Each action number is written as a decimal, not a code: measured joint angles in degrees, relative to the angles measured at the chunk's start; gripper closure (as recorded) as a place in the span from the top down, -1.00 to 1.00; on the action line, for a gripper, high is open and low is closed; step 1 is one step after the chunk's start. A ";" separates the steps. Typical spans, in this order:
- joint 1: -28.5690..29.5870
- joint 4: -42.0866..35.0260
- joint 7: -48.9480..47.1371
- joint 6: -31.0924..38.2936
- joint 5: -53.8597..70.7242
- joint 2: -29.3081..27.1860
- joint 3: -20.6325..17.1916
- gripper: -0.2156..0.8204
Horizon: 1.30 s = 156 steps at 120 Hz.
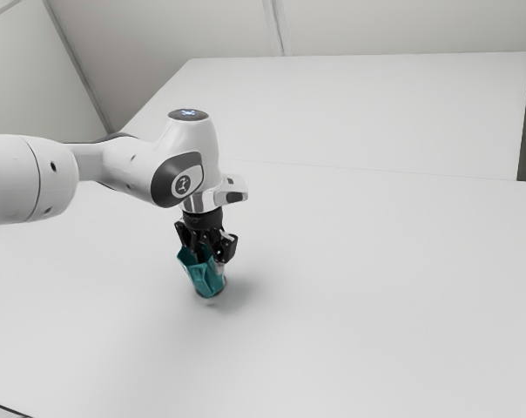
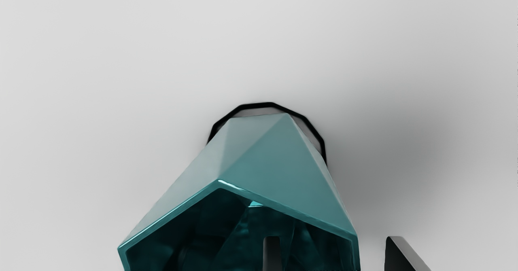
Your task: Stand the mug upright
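Note:
The gripper (image 1: 214,254) points down over the teal faceted mug (image 1: 205,277) in the exterior view. Its mouth faces up and toward the exterior view's left, with the body leaning and the narrow base low at the table. In the wrist view the gripper (image 2: 334,244) is open, straddling the wall of the mug (image 2: 275,166): one finger (image 2: 272,255) reaches into the mouth, the other finger (image 2: 402,257) stands outside with a gap to the wall. A dark-rimmed base shows beyond the teal body. Whether the base rests flat is unclear.
A white table (image 1: 376,287) spreads around the mug. Behind it, a raised seam separates another white surface (image 1: 359,113), with pale walls farther back. The arm comes in from the exterior view's left. A soft shadow lies beside the mug.

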 joint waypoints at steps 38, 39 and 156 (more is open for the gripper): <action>-0.01 0.20 0.22 0.20 0.04 -0.38 -0.04 0.03; -0.01 0.21 0.23 0.20 0.04 -0.40 -0.04 0.04; 5.45 31.90 0.61 -23.24 -3.11 2.82 -1.00 0.54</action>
